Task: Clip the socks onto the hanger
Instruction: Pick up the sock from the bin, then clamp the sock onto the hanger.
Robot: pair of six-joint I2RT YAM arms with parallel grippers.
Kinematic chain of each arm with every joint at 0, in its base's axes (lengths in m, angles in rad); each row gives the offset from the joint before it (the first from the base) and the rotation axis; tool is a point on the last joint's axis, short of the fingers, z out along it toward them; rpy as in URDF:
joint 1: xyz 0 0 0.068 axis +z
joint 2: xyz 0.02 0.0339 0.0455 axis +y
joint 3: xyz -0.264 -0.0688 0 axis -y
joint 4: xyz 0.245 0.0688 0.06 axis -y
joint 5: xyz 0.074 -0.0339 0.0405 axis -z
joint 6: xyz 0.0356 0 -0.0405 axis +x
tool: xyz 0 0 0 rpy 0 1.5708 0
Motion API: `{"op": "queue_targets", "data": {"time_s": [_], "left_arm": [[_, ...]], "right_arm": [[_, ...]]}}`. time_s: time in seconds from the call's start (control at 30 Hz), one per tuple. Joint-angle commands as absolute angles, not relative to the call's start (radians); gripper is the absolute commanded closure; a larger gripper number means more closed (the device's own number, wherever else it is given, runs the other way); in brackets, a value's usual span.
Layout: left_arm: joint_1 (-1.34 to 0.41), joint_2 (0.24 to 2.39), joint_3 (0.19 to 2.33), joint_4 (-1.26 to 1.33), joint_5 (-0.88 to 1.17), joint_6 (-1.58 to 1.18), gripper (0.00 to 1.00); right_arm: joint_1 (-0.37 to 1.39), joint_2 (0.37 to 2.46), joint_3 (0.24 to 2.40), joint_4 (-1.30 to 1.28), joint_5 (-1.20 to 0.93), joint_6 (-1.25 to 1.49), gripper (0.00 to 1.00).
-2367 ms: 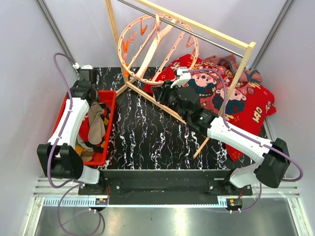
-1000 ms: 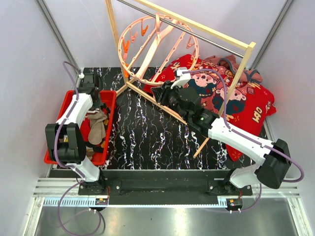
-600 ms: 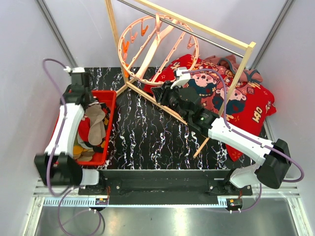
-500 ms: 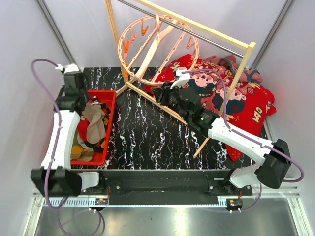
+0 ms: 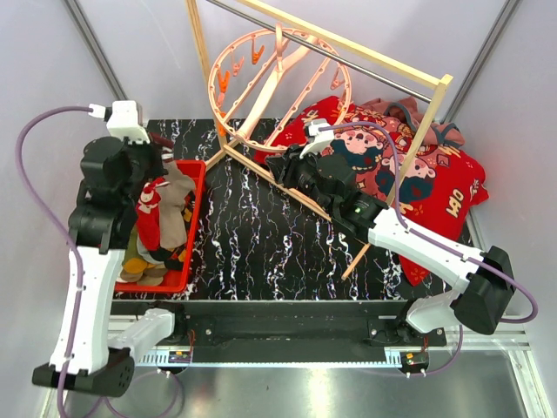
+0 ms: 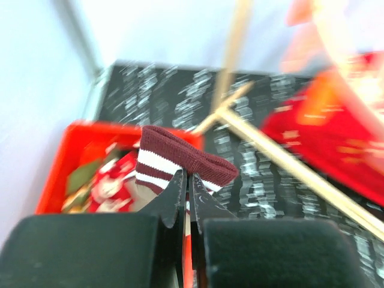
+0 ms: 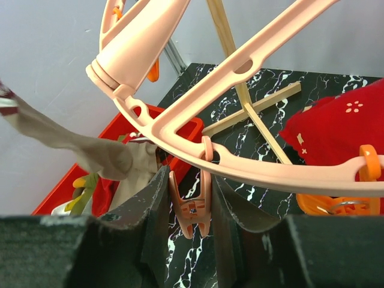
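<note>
The left gripper (image 6: 187,182) is pressed together on the maroon, white-striped cuff of one sock (image 6: 180,157). It nips only the folded edge, so the taupe foot hangs free beneath it. That grip looks chosen to leave the cuff as a narrow tab that a clip can bite. Directly below and just behind the fingers sits the red bin (image 6: 72,135), with the other socks (image 6: 108,183) heaped inside. The held sock is raised above the heap and no longer lies on it. Ahead of the gripper the marbled black table (image 6: 156,102) runs out to the foot of the wooden rack frame (image 6: 288,162), which crosses the way forward on a slant.

Farther off, across that bar, the right gripper (image 7: 191,187) is nearly closed around a single orange clip (image 7: 191,213) dangling from the ring of the hanger (image 7: 240,162), one finger touching each side. I judge it is steadying or squeezing the clip so that it waits open for the cuff. Beyond it lies the red cloth (image 7: 336,126). The sock and that clip are well apart.
</note>
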State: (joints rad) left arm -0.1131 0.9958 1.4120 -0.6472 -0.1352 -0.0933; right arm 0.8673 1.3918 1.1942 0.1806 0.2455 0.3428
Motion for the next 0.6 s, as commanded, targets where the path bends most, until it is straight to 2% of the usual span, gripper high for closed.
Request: {"op": "queue_targets", "data": {"time_s": [0.0,0.23,0.43,0.57], "left_arm": [[-0.199,0.905,1.413,-0.514,0.082,-0.066,1.00],[-0.356,0.830,1.227,-0.347,0.215,-0.092,1.00],[-0.509,0.825,1.045,-0.119,0.207,-0.109,1.00],[-0.534,0.839,0.892,0.047,0.201,-0.219,1.00]], "right_arm": [[0.862,1.358,1.210,0.166,0.216,0.322,0.95],[0.861,1.350,1.223,0.158,0.207,0.324,0.97],[0.862,1.336,1.233,0.149,0.204,0.322,0.97],[0.861,1.322,1.233,0.147,0.210,0.313,0.97]]}}
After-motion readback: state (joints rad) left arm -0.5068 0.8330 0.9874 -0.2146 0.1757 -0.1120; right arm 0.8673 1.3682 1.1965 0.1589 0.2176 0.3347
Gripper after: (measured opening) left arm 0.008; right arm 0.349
